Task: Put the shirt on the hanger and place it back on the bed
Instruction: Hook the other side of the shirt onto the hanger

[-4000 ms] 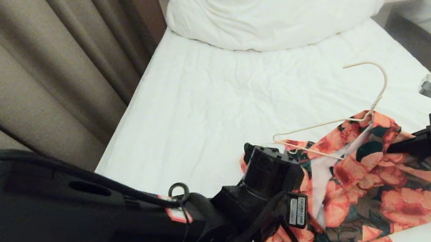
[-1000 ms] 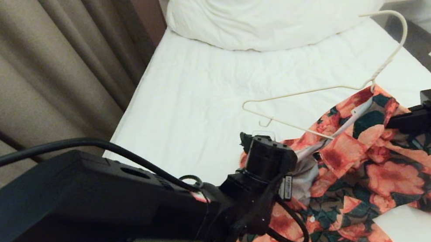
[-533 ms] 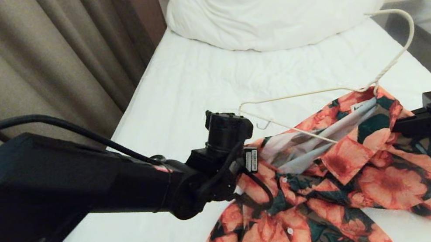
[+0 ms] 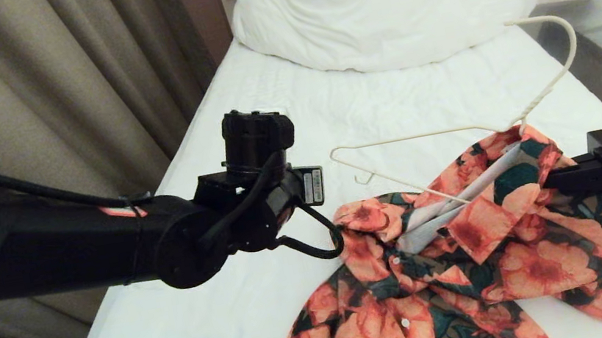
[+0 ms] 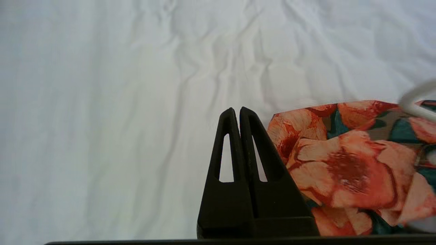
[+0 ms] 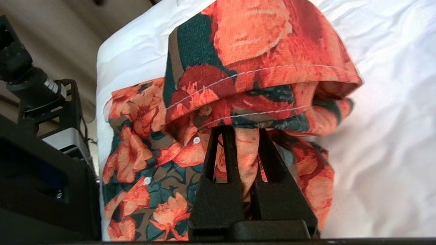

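shirt [image 4: 478, 261] on bed [image 4: 250, 159], hanger [image 4: 455, 129] partly in collar; l arm [image 4: 106, 259] beside it.

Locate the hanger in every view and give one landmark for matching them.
Head view: the hanger sits right of centre, one shoulder tucked inside the shirt, its hook toward the duvet.
Left wrist view: only a pale blurred sliver of it at the right edge, over the shirt.
Right wrist view: not visible; the shirt covers it.
Shared landmark: the white sheet of the bed.
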Robot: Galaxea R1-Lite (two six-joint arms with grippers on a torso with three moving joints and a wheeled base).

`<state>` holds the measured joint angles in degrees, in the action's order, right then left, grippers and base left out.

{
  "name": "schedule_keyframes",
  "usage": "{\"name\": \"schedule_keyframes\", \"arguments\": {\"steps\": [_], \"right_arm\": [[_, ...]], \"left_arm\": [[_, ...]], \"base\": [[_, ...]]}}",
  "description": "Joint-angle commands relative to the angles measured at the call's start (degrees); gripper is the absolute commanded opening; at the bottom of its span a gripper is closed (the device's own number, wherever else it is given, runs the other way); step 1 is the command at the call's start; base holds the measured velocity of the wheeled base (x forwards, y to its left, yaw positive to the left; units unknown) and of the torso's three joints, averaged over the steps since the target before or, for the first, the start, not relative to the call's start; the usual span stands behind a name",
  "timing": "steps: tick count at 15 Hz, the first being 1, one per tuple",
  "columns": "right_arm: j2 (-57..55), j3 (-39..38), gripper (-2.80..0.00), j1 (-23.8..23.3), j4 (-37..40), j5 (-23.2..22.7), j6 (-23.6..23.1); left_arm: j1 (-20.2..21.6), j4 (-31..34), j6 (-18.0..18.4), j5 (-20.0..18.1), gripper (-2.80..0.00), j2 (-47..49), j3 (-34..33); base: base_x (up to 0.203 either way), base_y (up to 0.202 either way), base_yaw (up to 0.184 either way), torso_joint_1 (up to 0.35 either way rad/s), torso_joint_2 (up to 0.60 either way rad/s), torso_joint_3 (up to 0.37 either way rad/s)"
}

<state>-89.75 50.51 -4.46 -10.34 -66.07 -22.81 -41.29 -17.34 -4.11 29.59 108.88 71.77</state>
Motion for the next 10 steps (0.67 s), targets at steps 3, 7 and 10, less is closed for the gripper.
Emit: {"name": "schedule_keyframes", "arguments": {"steps": [3, 7, 10], "right_arm": [[-0.99, 0.89, -2.80, 0.01, -0.12, -0.37, -0.13], [-3.41, 0.99, -2.80, -0.79, -0.18, -0.12, -0.20], [-5.41, 1.18, -2.80, -3.50, -2.68, -0.19, 0.15]], "left_arm": [[-0.50, 0.09, -0.56, -0.07, -2.80, -3.45, -4.37], [-2.64, -3.45, -4.77, -0.12, -2.80, 2.99, -6.10], [-8.87, -6.67, -5.39, 0.19, -2.80, 6.14, -5.88]], "base": [[0.000, 0.000, 0.000, 0.000, 0.00, 0.000], [0.000, 0.000, 0.000, 0.000, 0.00, 0.000], [0.000, 0.000, 0.000, 0.000, 0.00, 0.000]]}}
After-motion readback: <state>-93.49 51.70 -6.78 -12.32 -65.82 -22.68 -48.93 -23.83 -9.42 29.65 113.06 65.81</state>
